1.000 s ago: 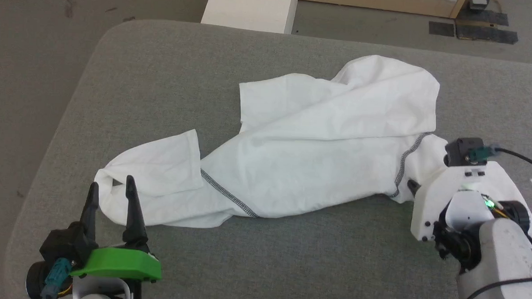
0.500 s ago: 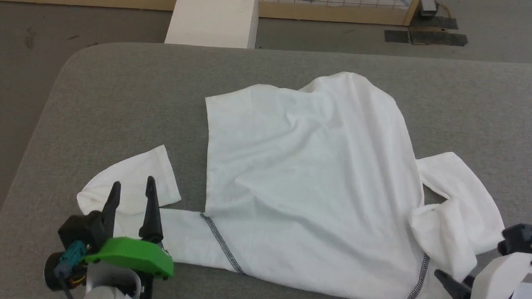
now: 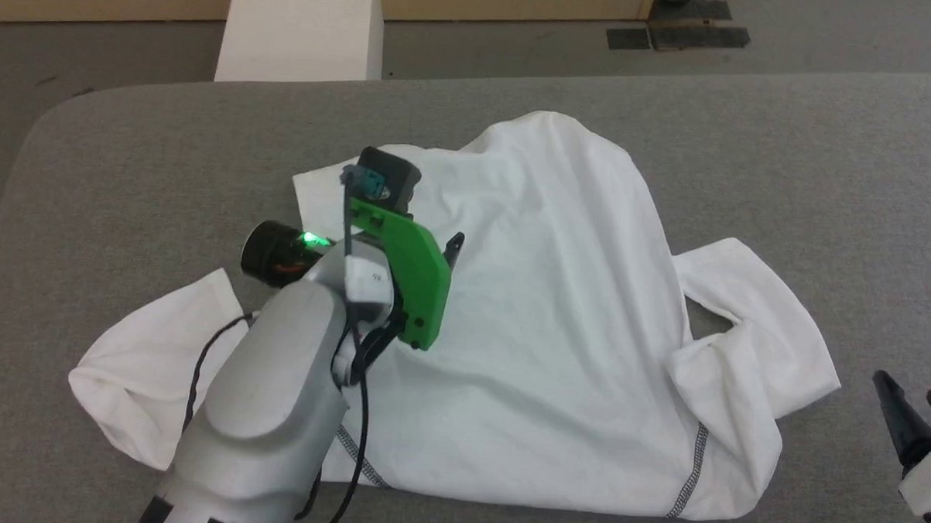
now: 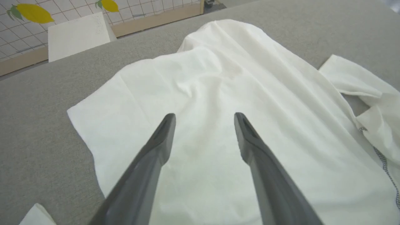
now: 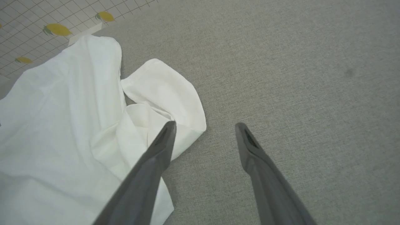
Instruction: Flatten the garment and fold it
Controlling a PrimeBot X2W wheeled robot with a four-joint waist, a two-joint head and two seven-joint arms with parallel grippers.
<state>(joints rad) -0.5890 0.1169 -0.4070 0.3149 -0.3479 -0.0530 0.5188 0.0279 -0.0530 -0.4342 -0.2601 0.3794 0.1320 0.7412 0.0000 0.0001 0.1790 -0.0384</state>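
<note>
At the near right edge, the right end effector (image 5: 205, 124) stands with its two long dark tapered fingers apart and empty over bare grey weave, just beside the garment's folded right sleeve (image 3: 757, 334). The desk (image 3: 168, 143) is covered in coarse grey woven cloth and has a rounded far-left corner. From the near left a smooth pale forearm (image 3: 267, 409) with a bright green plastic plate reaches out. Its left end effector (image 4: 204, 115) is held over the middle of the garment, fingers spread wide and gripping nothing.

A second ago the right fingers were closed at the garment's right edge and the left end effector waited at the near-left corner. The cloth then lay in a narrow diagonal bunch.

The garment (image 3: 557, 311), thin soft white fabric, lies mid-desk, broad but rumpled. It has both sleeves crumpled, soft ridges across the body and dark grey zigzag stitching (image 3: 690, 471) near the near hem. Beyond the desk's far edge stands a rigid white box (image 3: 299, 27) on grey floor.
</note>
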